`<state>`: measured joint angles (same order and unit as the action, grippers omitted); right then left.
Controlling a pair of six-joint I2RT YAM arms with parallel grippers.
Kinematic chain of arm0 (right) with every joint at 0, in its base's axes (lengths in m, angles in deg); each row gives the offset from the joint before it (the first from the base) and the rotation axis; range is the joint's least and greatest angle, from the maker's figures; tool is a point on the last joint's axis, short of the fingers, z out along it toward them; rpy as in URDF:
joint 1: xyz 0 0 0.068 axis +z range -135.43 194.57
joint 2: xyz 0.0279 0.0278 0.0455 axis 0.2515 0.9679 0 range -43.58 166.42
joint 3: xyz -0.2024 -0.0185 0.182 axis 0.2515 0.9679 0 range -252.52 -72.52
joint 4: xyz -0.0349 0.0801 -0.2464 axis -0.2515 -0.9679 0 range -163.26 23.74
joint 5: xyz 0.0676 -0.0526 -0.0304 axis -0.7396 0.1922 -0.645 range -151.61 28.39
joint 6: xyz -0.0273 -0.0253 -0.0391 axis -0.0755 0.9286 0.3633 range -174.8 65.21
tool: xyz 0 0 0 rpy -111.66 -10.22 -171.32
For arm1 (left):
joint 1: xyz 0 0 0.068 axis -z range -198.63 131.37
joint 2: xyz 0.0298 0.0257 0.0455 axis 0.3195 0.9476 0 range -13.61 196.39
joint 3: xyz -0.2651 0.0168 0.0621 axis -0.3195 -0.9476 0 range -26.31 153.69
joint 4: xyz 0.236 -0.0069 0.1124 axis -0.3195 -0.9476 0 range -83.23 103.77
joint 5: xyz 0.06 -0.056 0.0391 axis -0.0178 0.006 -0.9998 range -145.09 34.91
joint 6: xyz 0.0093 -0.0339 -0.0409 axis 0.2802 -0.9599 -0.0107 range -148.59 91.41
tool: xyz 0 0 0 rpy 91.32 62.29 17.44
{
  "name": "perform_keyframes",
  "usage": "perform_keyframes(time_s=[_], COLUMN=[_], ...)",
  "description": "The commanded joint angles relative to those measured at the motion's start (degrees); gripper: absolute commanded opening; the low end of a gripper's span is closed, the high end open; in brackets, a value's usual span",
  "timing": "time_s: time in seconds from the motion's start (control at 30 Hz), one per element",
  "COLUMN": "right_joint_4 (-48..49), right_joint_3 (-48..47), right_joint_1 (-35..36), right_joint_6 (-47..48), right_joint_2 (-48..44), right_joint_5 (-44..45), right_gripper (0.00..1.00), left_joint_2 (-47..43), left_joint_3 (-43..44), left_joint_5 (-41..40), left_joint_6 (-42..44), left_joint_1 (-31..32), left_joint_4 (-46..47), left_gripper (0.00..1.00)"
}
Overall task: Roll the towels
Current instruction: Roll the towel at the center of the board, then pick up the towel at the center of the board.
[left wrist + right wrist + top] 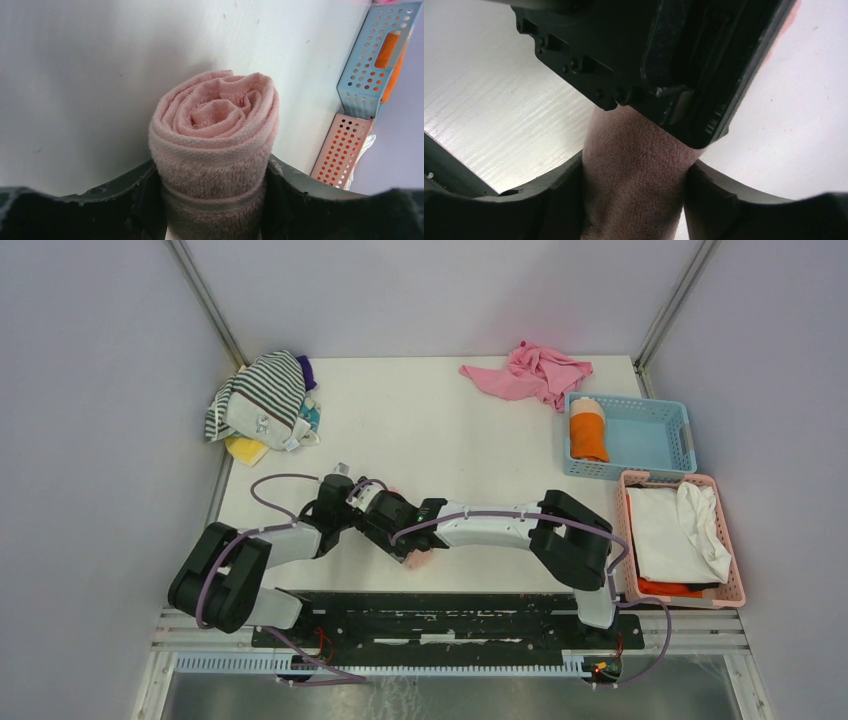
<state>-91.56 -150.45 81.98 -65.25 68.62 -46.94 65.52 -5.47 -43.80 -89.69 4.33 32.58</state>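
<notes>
The pale pink towel (pixel 215 130) is rolled into a tight cylinder, its spiral end facing the left wrist camera. My left gripper (pixel 214 202) is opening around it, one finger on each side. My right gripper (pixel 634 200) is closing on the same roll (pixel 634 165), with the left gripper's black body right above it. In the top view both grippers, left (pixel 378 512) and right (pixel 408 538), meet near the table's front middle, and only a bit of pink towel (pixel 420 558) shows. The orange towel (pixel 588 430) lies rolled in the blue basket (pixel 650 430).
A bright pink cloth (pixel 530 372) lies crumpled at the back. A pile of striped and other cloths (pixel 262 400) sits at the back left. A pink basket (pixel 730 540) with white and orange cloths stands at the right edge.
</notes>
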Motion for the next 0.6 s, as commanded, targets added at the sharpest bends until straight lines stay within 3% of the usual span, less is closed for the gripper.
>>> perform_keyframes(time_s=[0.0,0.4,0.57], right_joint_4=[1.83,-1.76,-5.03], right_joint_3=[3.16,8.37,8.18], right_joint_1=[-1.71,-3.31,-5.51], right_joint_6=[-3.53,-3.16,-2.24], right_joint_2=[5.35,-5.21,-9.89], right_joint_5=[-3.02,-0.48,2.8], right_gripper=[0.63,0.12,0.01], left_joint_2=[4.08,7.25,10.2], left_joint_3=[-2.6,8.5,17.74], left_joint_5=[-1.65,2.87,6.77], left_joint_6=[-1.05,-0.66,0.58], left_joint_1=[3.32,-0.68,-5.6], left_joint_4=[-5.16,-7.06,-11.25], left_gripper=[0.64,0.76,0.79])
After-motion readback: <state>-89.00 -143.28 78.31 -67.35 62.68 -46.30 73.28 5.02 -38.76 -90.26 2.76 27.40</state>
